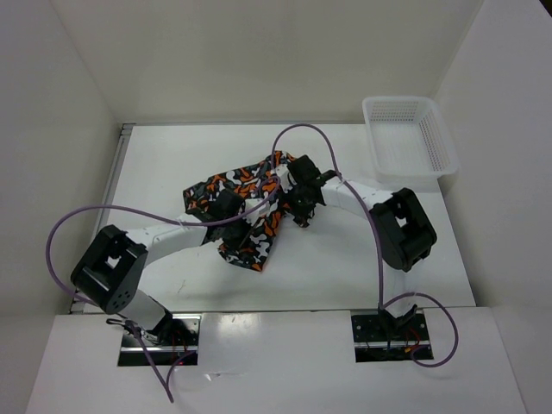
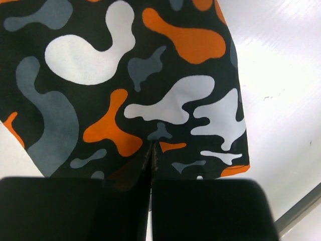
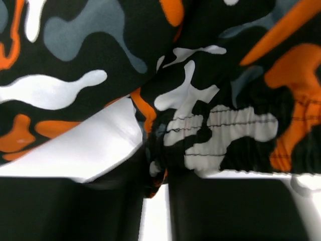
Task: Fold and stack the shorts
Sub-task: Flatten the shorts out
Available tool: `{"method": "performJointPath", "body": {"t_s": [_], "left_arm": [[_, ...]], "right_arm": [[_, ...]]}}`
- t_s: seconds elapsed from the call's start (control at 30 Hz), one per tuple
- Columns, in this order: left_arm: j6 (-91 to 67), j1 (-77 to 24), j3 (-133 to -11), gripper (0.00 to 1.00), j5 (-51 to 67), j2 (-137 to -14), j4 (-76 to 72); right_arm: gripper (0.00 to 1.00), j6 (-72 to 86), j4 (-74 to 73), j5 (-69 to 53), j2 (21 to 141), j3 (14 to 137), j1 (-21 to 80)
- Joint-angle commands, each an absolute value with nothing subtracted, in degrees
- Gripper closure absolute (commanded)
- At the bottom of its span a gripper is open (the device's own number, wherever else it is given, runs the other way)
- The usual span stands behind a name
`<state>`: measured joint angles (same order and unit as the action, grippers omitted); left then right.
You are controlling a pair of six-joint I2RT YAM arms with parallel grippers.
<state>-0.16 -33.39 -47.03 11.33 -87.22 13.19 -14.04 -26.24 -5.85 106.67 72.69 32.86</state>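
The shorts (image 1: 246, 216), printed in orange, black, white and grey-teal blotches, lie loosely spread under both grippers on the middle of the white table (image 1: 345, 267). My left gripper (image 1: 226, 205) is shut on the fabric near a hem; in the left wrist view the cloth (image 2: 125, 90) spreads away from the closed fingers (image 2: 200, 211). My right gripper (image 1: 300, 200) is shut on the elastic waistband (image 3: 225, 130), with cloth pinched between its fingers (image 3: 225, 211).
A white plastic mesh basket (image 1: 409, 136) stands at the back right corner of the table. White walls enclose the table on the left, back and right. A purple cable (image 1: 304, 129) loops over the arms.
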Motion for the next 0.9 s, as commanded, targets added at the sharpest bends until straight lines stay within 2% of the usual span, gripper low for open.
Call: {"method": "performJointPath", "body": {"t_s": [0.0, 0.03, 0.13, 0.4, 0.47, 0.53, 0.57, 0.6, 0.63, 0.67, 0.7, 0.77, 0.87], "left_arm": [[0.0, -33.6, -46.5, 1.0, 12.7, -87.8, 9.2], [0.0, -33.6, -47.1, 1.0, 10.8, -87.8, 9.8], [0.0, -33.0, -48.9, 1.0, 5.6, -85.4, 11.7], [0.0, -6.4, -56.7, 1.0, 2.5, -82.8, 14.7], [0.0, -4.1, -58.4, 1.0, 4.6, -82.8, 15.6], [0.0, -5.0, -61.7, 1.0, 14.1, -82.0, 23.2], [0.0, -6.3, -62.4, 0.69, 17.1, -82.0, 28.9], [0.0, -7.8, -62.4, 0.43, 19.6, -82.0, 30.9], [0.0, -12.0, -61.7, 0.31, 20.6, -82.0, 31.9], [0.0, -14.2, -60.7, 0.24, 20.0, -81.5, 32.7], [0.0, -16.4, -59.6, 0.13, 19.3, -81.5, 33.2], [0.0, -22.5, -58.1, 0.02, 17.4, -79.7, 33.9], [0.0, -32.1, -58.7, 0.0, 15.4, -75.6, 33.9]], "right_arm": [[0.88, -13.8, -23.5, -4.7, 107.7, 75.1, 32.8], [1.0, -13.8, -23.5, -4.0, 106.9, 76.0, 32.8], [1.0, -18.4, -28.5, -6.7, 103.5, 78.9, 32.8], [1.0, -25.8, -50.4, -34.1, 95.5, 88.3, 26.0], [1.0, -24.9, -53.0, -38.1, 93.9, 90.6, 22.9], [1.0, -20.1, -51.3, -42.8, 92.6, 90.6, 20.4], [1.0, -18.5, -50.5, -44.6, 92.5, 90.6, 19.0], [1.0, -16.5, -49.6, -46.1, 92.5, 90.6, 15.9], [1.0, -13.2, -48.8, -49.2, 92.5, 90.6, 14.1], [1.0, -11.2, -46.3, -50.1, 92.0, 90.6, 12.1], [1.0, -9.5, -45.3, -50.6, 92.0, 90.6, 8.0], [1.0, -6.4, -43.0, -50.6, 92.0, 88.8, 4.1], [1.0, -4.7, -41.8, -49.9, 92.0, 85.5, 2.3]]}}
